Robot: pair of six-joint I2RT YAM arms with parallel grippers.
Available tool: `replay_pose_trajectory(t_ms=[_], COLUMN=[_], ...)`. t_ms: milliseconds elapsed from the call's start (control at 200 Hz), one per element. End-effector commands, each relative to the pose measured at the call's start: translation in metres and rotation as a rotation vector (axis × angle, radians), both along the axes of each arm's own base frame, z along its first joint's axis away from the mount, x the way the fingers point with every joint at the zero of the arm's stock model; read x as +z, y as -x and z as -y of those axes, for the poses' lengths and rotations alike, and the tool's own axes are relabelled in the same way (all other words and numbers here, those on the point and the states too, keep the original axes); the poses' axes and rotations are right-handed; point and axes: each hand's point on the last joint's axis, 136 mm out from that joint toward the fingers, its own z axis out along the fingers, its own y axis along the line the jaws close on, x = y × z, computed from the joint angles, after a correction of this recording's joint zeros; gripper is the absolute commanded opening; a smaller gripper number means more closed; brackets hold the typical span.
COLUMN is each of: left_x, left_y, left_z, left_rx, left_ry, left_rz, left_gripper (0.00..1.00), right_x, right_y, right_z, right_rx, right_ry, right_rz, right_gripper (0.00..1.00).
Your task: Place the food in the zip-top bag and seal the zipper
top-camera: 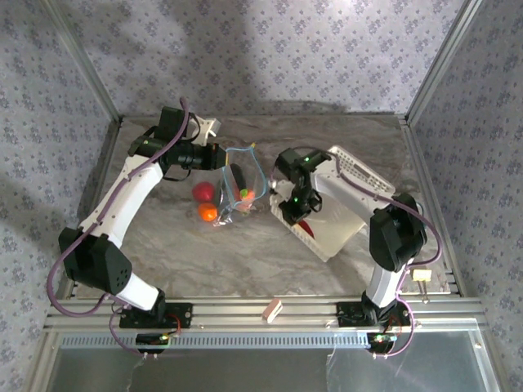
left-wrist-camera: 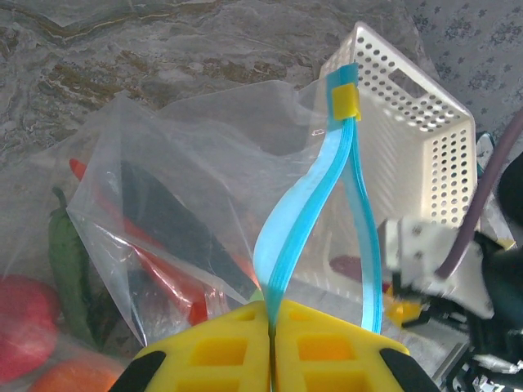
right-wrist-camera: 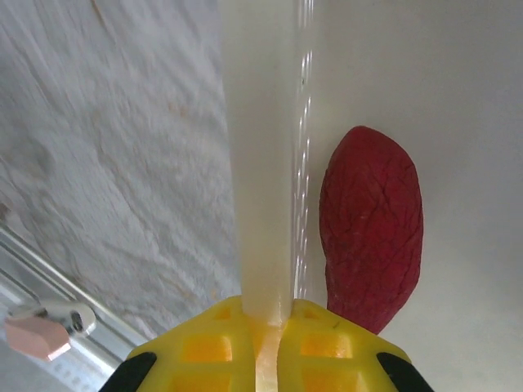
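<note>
Bag (top-camera: pixel 239 189) lying at centre of the top view, mouth gaping toward the upper edge. In the left wrist view the zipper (left-wrist-camera: pixel 274 245) is running from bottom centre to upper right, its two blue strips bowing apart, with the yellow slider (left-wrist-camera: pixel 345 101) at the far end. Left fingers (left-wrist-camera: pixel 278 318) pinching shut on the zipper's near end. Left arm (top-camera: pixel 122 194) climbing from lower left, elbow bending at upper left, wrist pointing right.

Chili (left-wrist-camera: pixel 176 290) and dark vegetable (left-wrist-camera: pixel 176 220) lying inside the bag, long axes slanting to lower right. Tomato (top-camera: pixel 203 192) and orange (top-camera: pixel 207 212) sitting at the bag's left edge; cannot tell whether inside or out.

Right fingers (right-wrist-camera: pixel 292 316) clamping the basket (top-camera: pixel 339 220) wall. Slice (right-wrist-camera: pixel 372 233) lying in the basket just right of that wall, long axis up-down. Right arm (top-camera: pixel 392 237) reaching from lower right toward upper left, wrist dipping at the basket's left side.
</note>
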Motion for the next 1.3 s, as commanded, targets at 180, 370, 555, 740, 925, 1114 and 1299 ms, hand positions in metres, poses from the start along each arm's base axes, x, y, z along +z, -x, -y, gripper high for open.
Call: replay_pose_trajectory(t_ms=[180,370,555,740,925,1114,1299], left_x=[0.021,0.022,0.021,0.019,0.014,0.013,0.011], left_y=[0.004,0.007,0.008,0.008,0.005,0.006,0.006], left_z=[-0.004,-0.006,-0.009,-0.011,-0.009,-0.009,-0.010], left_rx=[0.002,0.002,0.004,0.008,0.006,0.002,0.006], left_ry=[0.007,0.001,-0.009,-0.013,-0.007,-0.011,-0.018], left_rz=[0.051,0.055,0.056,0.054,0.041,0.036,0.035], left_gripper=[0.10,0.10,0.10,0.10,0.10,0.10,0.10], right_x=[0.064,0.033,0.009,-0.007,-0.020,-0.022,0.008], right_y=[-0.106,-0.155,-0.196,-0.221,-0.240,-0.243,-0.242], right_z=[-0.030,-0.045,-0.050,-0.041,-0.048,-0.061,-0.045], right_rx=[-0.314,-0.486,-0.666,-0.767,-0.855,-0.839,-0.761], right_ry=[-0.332,-0.334,-0.389,-0.365,-0.415,-0.434,-0.377], right_rz=[0.110,0.075,0.084,0.137,0.134,0.116,0.263], right_gripper=[0.01,0.02,0.02,0.02,0.01,0.24,0.43])
